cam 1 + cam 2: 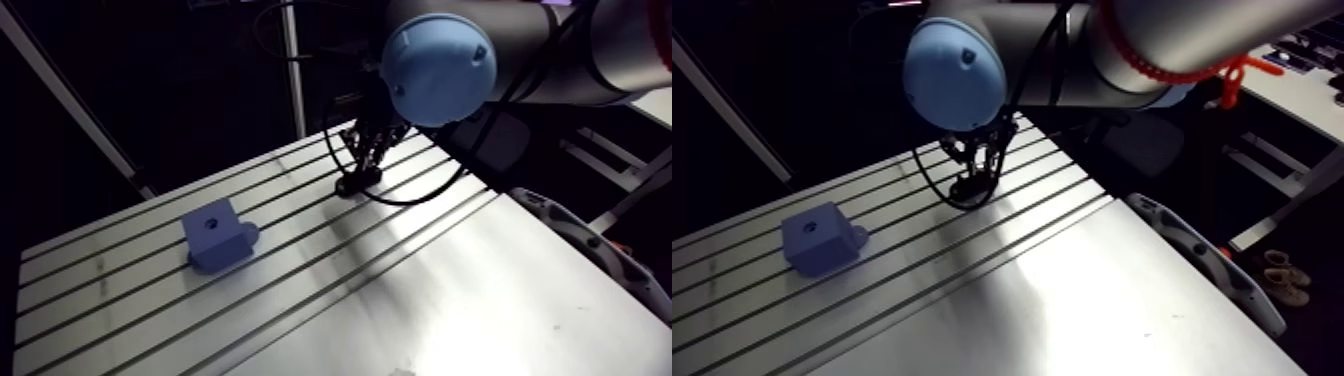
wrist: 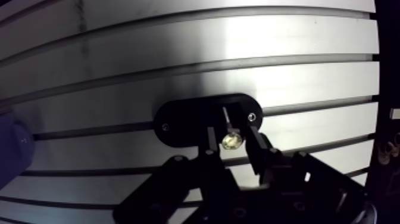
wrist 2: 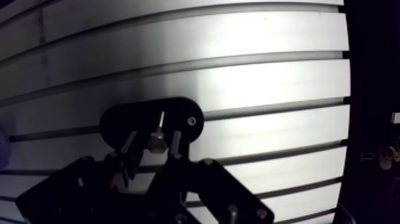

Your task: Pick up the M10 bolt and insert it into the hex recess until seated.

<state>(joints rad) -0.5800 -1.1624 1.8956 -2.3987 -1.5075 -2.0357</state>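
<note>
Slotted table [image 2: 297, 83], M10 bolt [image 2: 231, 140] on black plate [image 2: 187, 119], shank pointing away from gripper [image 2: 232, 132], which straddles its head unclenched.

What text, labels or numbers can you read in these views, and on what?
None readable. The blue block, black holder, bolt, gripper and table show no lettering, numbers or signs.

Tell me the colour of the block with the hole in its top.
The block is blue, clearest in the arm view.
</note>
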